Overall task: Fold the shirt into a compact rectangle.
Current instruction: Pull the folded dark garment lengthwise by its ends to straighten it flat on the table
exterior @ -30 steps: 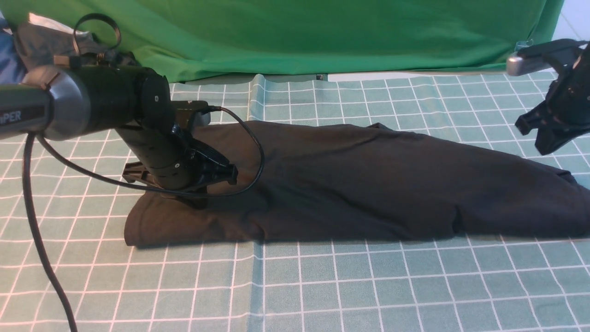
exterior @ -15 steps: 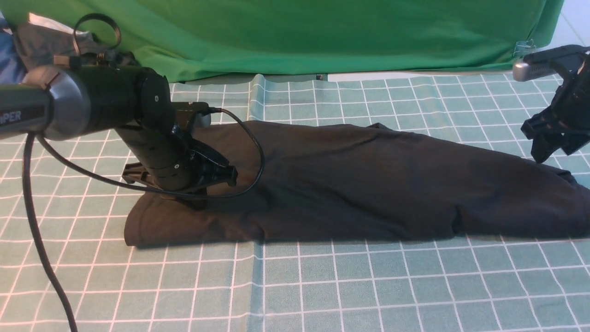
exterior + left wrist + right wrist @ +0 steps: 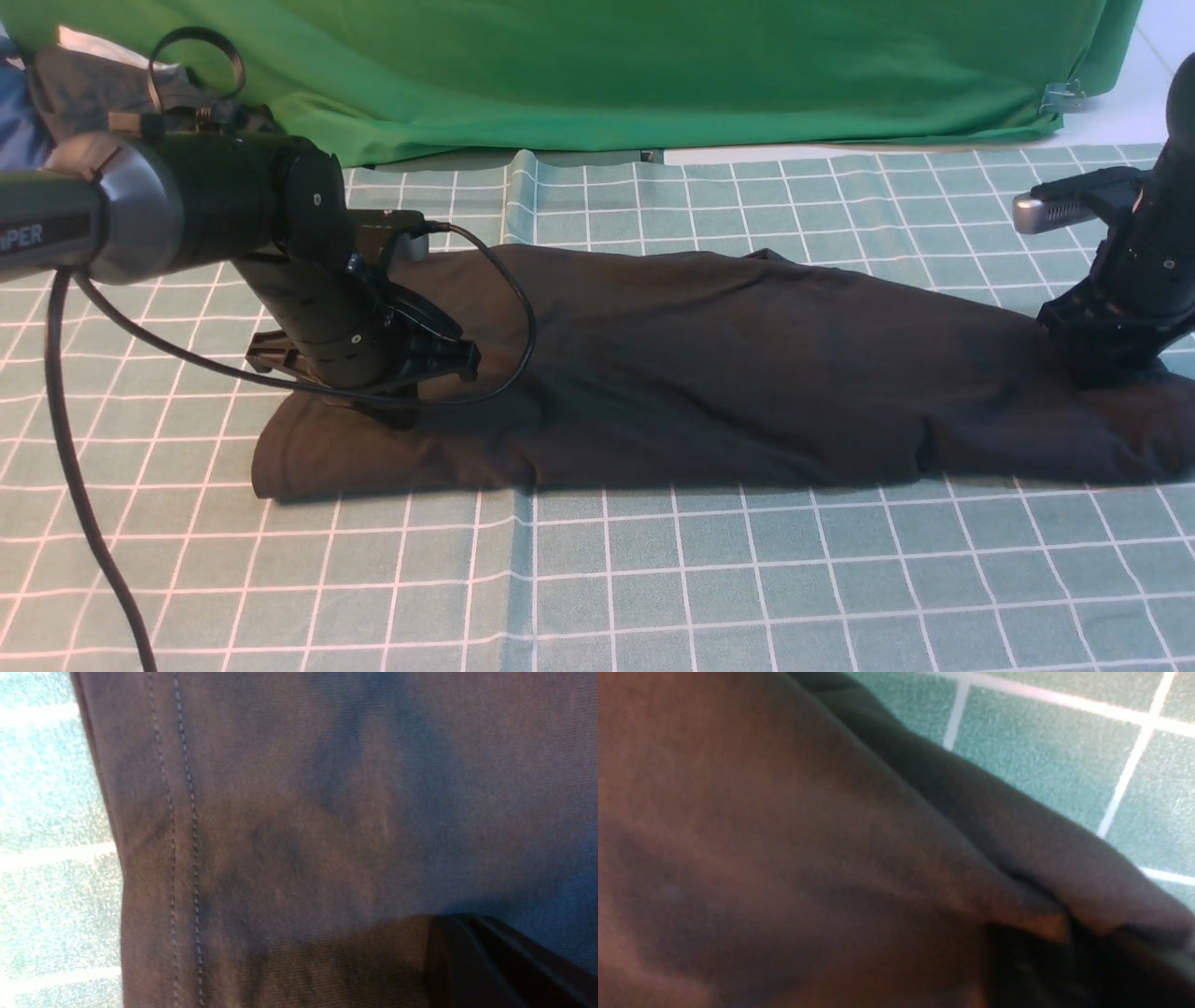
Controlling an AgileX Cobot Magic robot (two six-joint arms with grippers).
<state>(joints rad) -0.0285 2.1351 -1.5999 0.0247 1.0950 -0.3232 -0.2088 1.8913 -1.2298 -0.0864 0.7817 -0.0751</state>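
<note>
The black shirt (image 3: 709, 364) lies folded into a long band across the checked tablecloth (image 3: 653, 579), print hidden. My left gripper (image 3: 403, 413) is shut and presses down on the band's left end, a little inside its stitched hem (image 3: 184, 812). In the left wrist view the closed fingers (image 3: 486, 961) rest on the fabric (image 3: 327, 812). My right gripper (image 3: 1102, 373) is down on the shirt's right end. There the right wrist view shows a bunched fold of the shirt (image 3: 784, 835) at the dark fingers (image 3: 1031, 970).
A green backdrop cloth (image 3: 653, 65) hangs along the table's far edge. A dark grey garment (image 3: 84, 79) and a blue one (image 3: 14, 131) lie at the back left. The left arm's cable (image 3: 509, 289) loops over the shirt.
The right gripper came down from above the far right of the table onto the shirt's right end, opened on the way and is now closing. The left arm and the shirt have stayed put.
</note>
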